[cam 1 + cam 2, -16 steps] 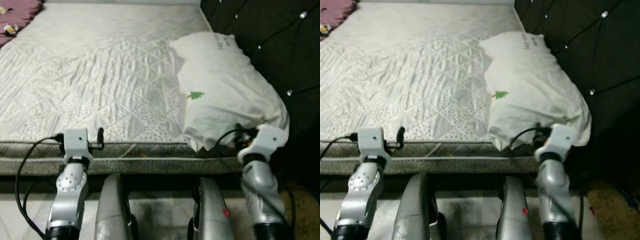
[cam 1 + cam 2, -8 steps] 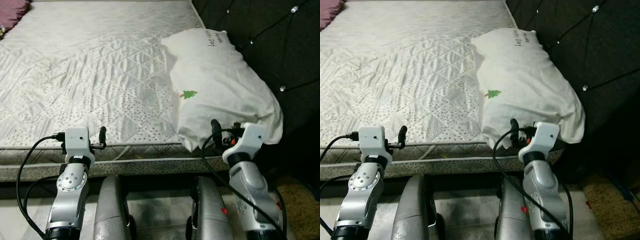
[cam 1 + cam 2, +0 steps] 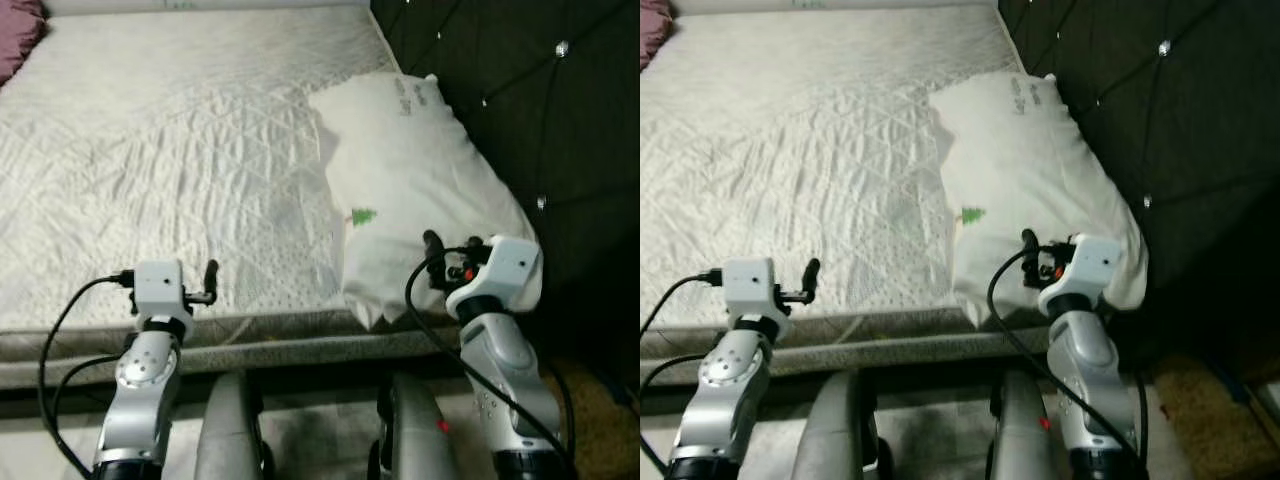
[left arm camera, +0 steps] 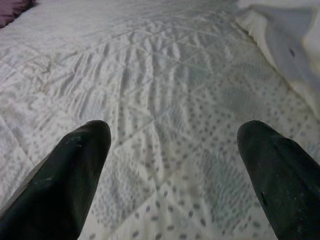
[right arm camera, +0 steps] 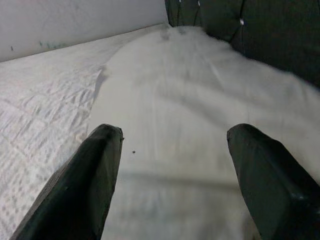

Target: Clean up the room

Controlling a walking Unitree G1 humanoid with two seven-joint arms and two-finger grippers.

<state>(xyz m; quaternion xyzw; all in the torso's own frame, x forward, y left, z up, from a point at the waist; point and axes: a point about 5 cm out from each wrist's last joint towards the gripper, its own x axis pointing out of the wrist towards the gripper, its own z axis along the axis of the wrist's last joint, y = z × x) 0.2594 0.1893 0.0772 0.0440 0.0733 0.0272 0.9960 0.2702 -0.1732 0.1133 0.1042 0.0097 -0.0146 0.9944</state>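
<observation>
A white pillow [image 3: 420, 180] with a small green tree print lies on the right side of the quilted white mattress [image 3: 170, 150], against the dark headboard. Its near end hangs over the bed's front edge. My right gripper [image 5: 173, 132] is open, held just before that near end and pointing along the pillow [image 5: 185, 95]. In the left eye view its finger [image 3: 432, 246] stands in front of the pillow's lower corner. My left gripper [image 4: 172, 131] is open over the mattress's front edge, left of the pillow [image 4: 290, 45], with nothing between its fingers.
A dark tufted headboard [image 3: 520, 90] runs along the bed's right side. Purple cloth [image 3: 15, 45] lies at the far left corner. The mattress's front border [image 3: 300, 335] lies just ahead of my legs. A brown rug [image 3: 1200, 400] lies on the floor at right.
The camera has shifted, so the pillow sits more central now. My right gripper has swung in from the pillow's right corner to its near end. The left arm has barely moved.
</observation>
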